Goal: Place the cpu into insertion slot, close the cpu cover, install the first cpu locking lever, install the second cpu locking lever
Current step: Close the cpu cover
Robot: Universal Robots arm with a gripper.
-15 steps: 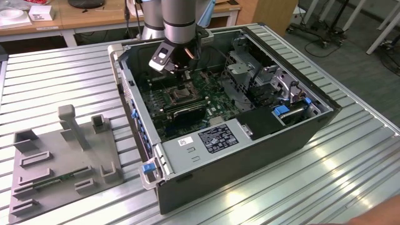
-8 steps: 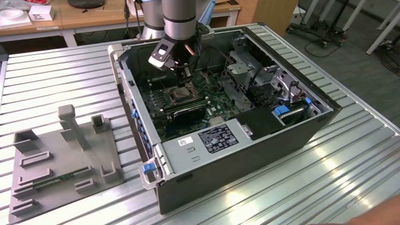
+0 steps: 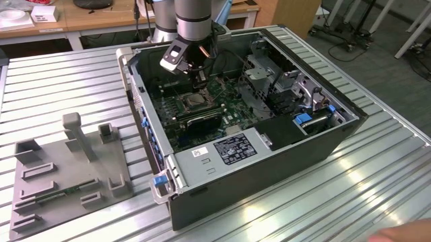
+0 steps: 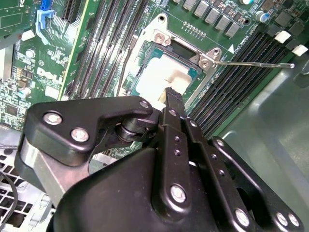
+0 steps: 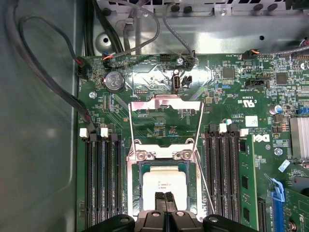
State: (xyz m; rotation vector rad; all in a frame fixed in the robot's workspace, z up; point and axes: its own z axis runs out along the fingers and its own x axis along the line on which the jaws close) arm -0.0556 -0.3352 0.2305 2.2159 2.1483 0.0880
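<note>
The cpu (image 5: 169, 182) lies flat in the insertion slot (image 5: 134, 191), its pale silver top (image 4: 164, 75) facing up. My gripper (image 5: 165, 197) is shut, with nothing between its fingers, and its tips (image 4: 172, 95) sit over the edge of the chip's top; I cannot tell if they touch it. The cpu cover (image 5: 166, 103) stands open, tilted up from its hinge beyond the chip. One thin locking lever (image 4: 256, 63) sticks out loose over the memory slots. In the exterior view the gripper (image 3: 197, 83) reaches down into the open case above the slot (image 3: 194, 101).
Black memory slots (image 5: 102, 183) flank the socket on both sides. Cables (image 5: 48, 72) loop along the case wall. A grey fixture (image 3: 67, 166) stands on the slatted table at the exterior view's left. A hand (image 3: 404, 233) shows at the lower right corner.
</note>
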